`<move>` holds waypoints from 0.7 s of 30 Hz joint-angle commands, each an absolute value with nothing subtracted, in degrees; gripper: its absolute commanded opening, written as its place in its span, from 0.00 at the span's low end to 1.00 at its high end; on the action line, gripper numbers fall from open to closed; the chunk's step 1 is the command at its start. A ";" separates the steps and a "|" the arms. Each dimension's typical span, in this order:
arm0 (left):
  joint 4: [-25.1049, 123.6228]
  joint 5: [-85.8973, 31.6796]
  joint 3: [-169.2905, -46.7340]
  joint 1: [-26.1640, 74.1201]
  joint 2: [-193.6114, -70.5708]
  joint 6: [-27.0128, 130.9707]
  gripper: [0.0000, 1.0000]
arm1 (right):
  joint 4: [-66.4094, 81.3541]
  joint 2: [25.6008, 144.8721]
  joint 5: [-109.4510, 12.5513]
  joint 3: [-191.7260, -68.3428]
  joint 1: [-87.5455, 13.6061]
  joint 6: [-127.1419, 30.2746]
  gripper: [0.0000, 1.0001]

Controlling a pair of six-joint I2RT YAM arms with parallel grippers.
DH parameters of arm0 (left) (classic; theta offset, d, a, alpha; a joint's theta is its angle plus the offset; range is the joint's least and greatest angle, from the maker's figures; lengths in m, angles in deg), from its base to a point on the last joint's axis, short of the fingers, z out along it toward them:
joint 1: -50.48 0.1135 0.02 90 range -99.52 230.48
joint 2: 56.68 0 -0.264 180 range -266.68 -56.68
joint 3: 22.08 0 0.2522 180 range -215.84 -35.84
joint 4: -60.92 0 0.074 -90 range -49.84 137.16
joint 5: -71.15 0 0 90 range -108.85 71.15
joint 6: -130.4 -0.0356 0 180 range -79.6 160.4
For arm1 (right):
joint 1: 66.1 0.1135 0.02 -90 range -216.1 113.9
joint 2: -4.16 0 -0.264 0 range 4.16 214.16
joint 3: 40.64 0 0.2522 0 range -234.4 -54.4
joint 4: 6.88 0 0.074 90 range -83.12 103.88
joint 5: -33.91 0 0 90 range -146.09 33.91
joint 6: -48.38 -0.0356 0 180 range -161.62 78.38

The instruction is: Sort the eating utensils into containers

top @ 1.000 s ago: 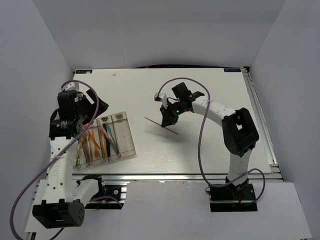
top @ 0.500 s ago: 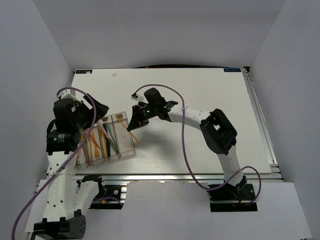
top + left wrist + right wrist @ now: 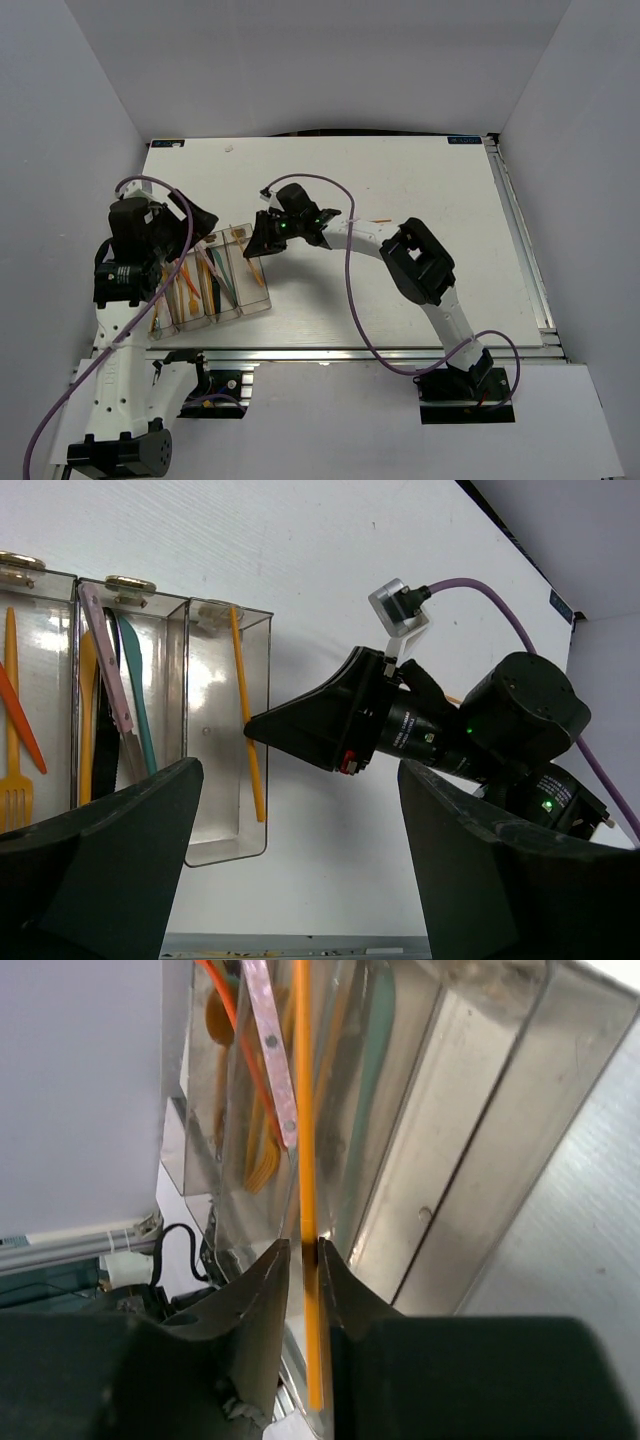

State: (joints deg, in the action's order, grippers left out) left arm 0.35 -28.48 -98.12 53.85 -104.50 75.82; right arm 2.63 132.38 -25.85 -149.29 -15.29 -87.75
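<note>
Though tiny, blue table-edge label (image 3: pixel 462 141) illegible.

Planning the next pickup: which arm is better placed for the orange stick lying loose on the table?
Probably right: the loose stick lies beside its forearm; the left gripper hangs over the bins.

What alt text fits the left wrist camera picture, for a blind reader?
A black right gripper reaches in from the picture's right with a thin orange stick between its fingers, just above the rightmost of the clear bins; neighbouring bins hold orange and teal cutlery. The left gripper frames the view, open.
</note>
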 commanded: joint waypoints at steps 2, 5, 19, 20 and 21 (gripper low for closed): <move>-0.22 -27.73 -98.95 54.08 -105.02 75.73 0.90 | -1.73 132.83 -27.00 -153.10 -15.12 -87.15 0.28; -0.22 -27.73 -99.39 54.08 -105.46 75.73 0.90 | -1.74 132.39 -26.12 -153.36 -15.29 -86.09 0.33; 0.66 -27.72 -98.60 54.08 -105.29 75.47 0.91 | 28.92 126.94 -7.77 -161.70 -28.36 -23.85 0.64; 1.01 -28.07 -98.25 54.08 -105.11 75.55 0.91 | 35.03 127.55 -8.36 -162.85 -29.78 -8.64 0.67; 1.62 -28.16 -97.81 54.08 -105.03 75.73 0.91 | 40.92 127.99 -10.63 -165.90 -31.10 -1.52 0.70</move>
State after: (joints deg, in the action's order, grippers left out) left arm 0.48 -28.15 -98.39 53.85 -106.07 75.64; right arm 19.91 131.31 -14.60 -159.98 -24.05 -38.59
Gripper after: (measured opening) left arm 0.908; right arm 0.676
